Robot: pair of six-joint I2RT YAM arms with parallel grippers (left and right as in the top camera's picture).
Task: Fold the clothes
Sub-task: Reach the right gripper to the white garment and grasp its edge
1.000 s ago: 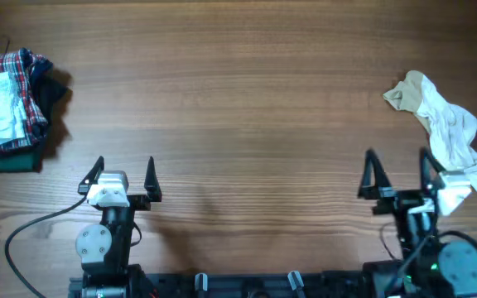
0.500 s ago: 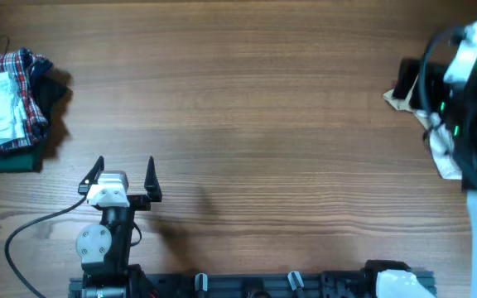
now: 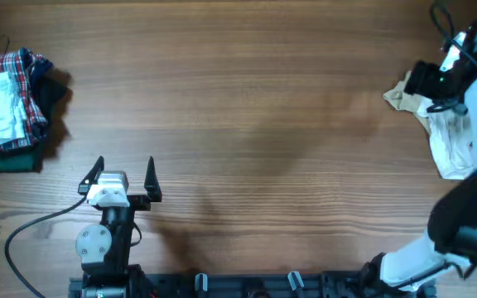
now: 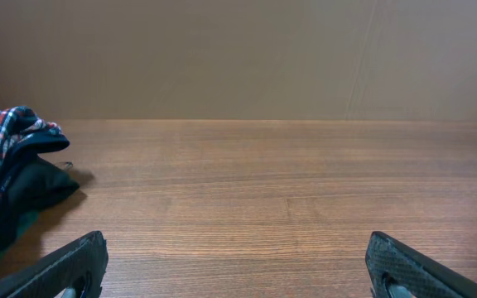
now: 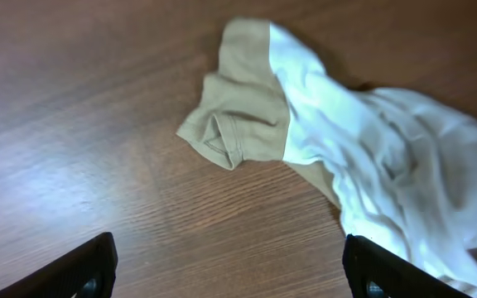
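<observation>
In the last second my right gripper [image 5: 226, 261] has swung out from its parked spot to hover, jaws apart and empty, over the tan end of the crumpled white-and-tan garment [image 5: 338, 132] on the worktop [image 3: 247, 108], so grasping comes next.

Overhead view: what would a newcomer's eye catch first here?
First, the open right gripper poised over the crumpled white-and-tan garment at the right edge of the wooden table. Next, the plaid garment piled at the far left, with the open left gripper near the front edge.
</observation>
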